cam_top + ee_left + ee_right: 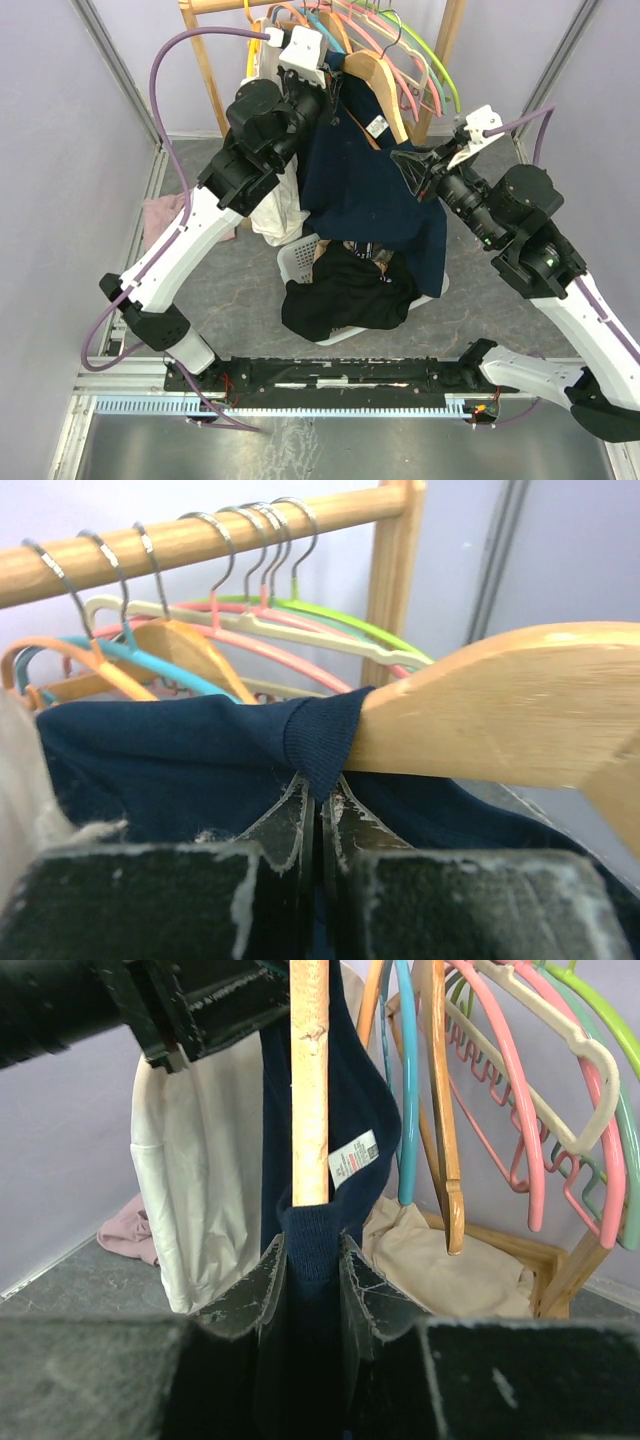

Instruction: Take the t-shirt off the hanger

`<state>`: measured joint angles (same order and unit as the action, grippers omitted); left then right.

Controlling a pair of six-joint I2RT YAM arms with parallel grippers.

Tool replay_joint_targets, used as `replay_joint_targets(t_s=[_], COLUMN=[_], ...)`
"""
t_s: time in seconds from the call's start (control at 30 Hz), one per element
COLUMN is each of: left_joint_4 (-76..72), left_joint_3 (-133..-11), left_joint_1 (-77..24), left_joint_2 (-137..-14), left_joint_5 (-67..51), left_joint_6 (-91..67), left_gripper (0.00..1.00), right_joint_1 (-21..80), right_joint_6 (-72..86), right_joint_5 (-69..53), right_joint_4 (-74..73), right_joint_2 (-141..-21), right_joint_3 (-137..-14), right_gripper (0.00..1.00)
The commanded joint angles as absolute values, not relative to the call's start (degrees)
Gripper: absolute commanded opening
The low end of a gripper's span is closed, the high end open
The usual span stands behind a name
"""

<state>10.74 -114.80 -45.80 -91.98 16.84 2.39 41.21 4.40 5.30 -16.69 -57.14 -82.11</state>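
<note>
- We see the navy t-shirt (370, 195) hanging on the wooden hanger (385, 90) under the rail (200, 535). From overhead, its hem overlaps the white basket (298, 262).
- The left gripper (320, 798) has its jaws pressed together, pinching the ribbed collar just under the hanger's arm.
- The right gripper (310, 1250) stands narrow, its fingers clamped on navy cloth wrapped about the hanger's other end. We note the size label (352, 1158) just above.
- Crowding the rail are coloured plastic hangers (412, 62) behind the shirt and a white garment (275, 205) beside the left arm.
- Below, a black garment (345, 295) fills the basket, and a pink cloth (160, 215) lies on the grey surface.
</note>
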Motion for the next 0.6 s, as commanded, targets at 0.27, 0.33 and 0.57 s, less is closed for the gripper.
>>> replay_joint_targets(t_s=[0.27,0.33,0.57], left_joint_4=[7.35,7.82,10.26], left_joint_3=[-120.47,-121.25,-121.25], left_joint_1=[-45.9,-45.95,-45.91], left_joint_2=[-87.38,-87.5,-87.38], left_joint_5=[-1.76,-0.8,5.7], left_joint_6=[0.1,-0.06,0.97], left_gripper=[0.03,0.03,0.04], right_joint_1=[41.4,41.41,41.44], right_joint_6=[3.58,3.6,3.45], right_joint_5=[6.31,6.85,8.92], right_joint_4=[-10.97,-10.75,-9.47], right_joint_2=[-58.67,-58.88,-56.49], right_joint_3=[-78.49,-77.96,-76.49], right_gripper=[0.02,0.02,0.02])
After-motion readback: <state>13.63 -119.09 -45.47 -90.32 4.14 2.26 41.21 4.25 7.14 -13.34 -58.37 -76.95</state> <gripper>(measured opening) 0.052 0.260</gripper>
